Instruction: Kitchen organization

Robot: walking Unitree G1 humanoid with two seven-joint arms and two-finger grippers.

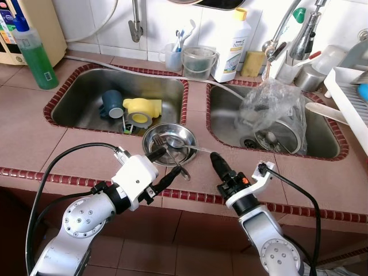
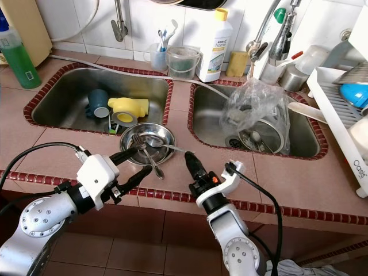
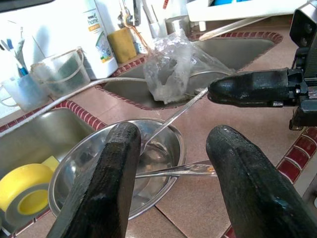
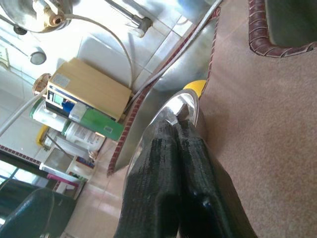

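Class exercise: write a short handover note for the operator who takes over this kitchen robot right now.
Left gripper: open, at the steel bowl's near rim.
Right gripper: shut on a thin utensil handle whose other end lies in the bowl.
Bowl sits on the counter between the sinks; another utensil lies over its rim.
Left: blue cup and yellow mug in the left sink.

Silver arms with screwed round joints, white wrists, black cables, black fingers (image 3: 104, 188) (long, rounded).
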